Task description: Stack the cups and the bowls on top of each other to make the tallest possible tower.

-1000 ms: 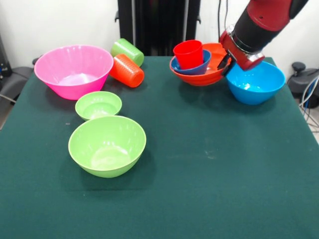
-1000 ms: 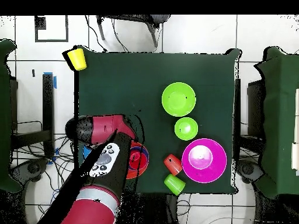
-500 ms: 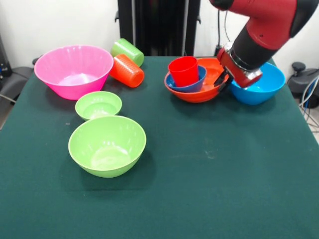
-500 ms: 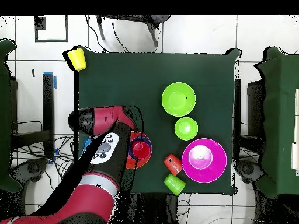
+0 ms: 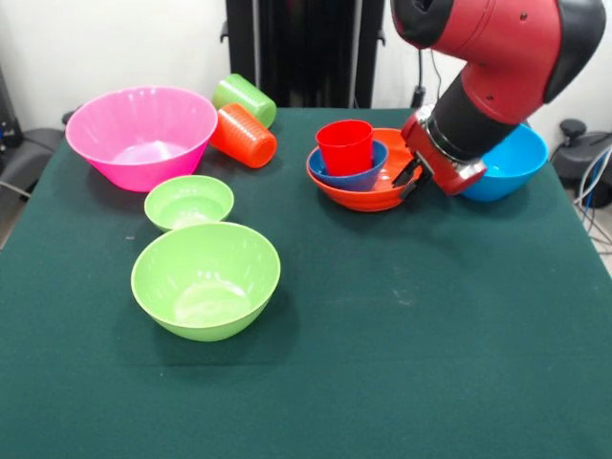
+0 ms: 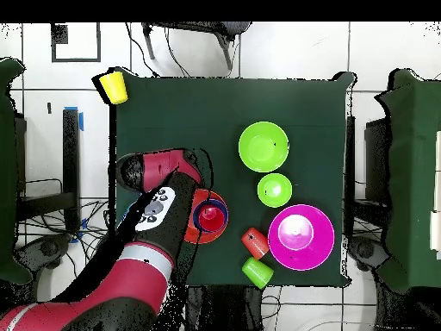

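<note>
Front view: the worktop (image 5: 402,363) is covered in dark green cloth. The tower (image 5: 356,170) stands toward the far side, right of centre: an orange bowl (image 5: 368,196) as base, a small dark blue bowl (image 5: 356,177) nested in it, and a red cup (image 5: 345,146) upright inside that. The arm (image 5: 497,57) comes down from the upper right. The tool (image 5: 411,174) sits at the orange bowl's right rim, with dark fingers on either side of the rim and apparently closed on it. Behind the arm's wrist, a large blue bowl (image 5: 512,163) is partly hidden, just beside the tower. At far left stands the pink bowl (image 5: 142,136). Beside it an orange cup (image 5: 244,135) and a green cup (image 5: 244,99) lie on their sides, touching. Nearer the camera, a small green bowl (image 5: 189,202) sits just behind a large green bowl (image 5: 206,279).

Overhead view: the arm (image 6: 146,259) crosses the lower left and covers the blue bowl almost wholly; the tool itself cannot be made out. The tower (image 6: 208,219) shows just beside the arm. A yellow cup (image 6: 113,85) lies on its side at the worktop's far left corner, well apart from everything else. The green bowls (image 6: 263,146) and the pink bowl (image 6: 301,237) occupy the right half.
</note>
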{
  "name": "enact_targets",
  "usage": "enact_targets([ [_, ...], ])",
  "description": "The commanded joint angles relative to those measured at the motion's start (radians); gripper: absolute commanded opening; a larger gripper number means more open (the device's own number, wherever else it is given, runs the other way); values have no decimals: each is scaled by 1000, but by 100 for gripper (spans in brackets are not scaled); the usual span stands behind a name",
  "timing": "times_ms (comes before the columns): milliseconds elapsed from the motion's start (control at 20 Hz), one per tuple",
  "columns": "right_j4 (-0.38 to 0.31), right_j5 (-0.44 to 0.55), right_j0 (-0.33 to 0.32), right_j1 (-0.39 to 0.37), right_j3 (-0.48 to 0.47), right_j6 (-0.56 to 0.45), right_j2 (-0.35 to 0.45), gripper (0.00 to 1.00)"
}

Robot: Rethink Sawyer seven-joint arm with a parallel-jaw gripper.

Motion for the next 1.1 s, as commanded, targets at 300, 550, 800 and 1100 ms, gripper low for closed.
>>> enact_targets([
  [300,-38,44,71,47,-96,97,-19,0],
  [550,-19,54,88,48,-103,109,-40,0],
  [800,-7,42,103,72,-128,133,-61,0],
  [1100,-6,52,118,84,-155,138,-99,0],
])
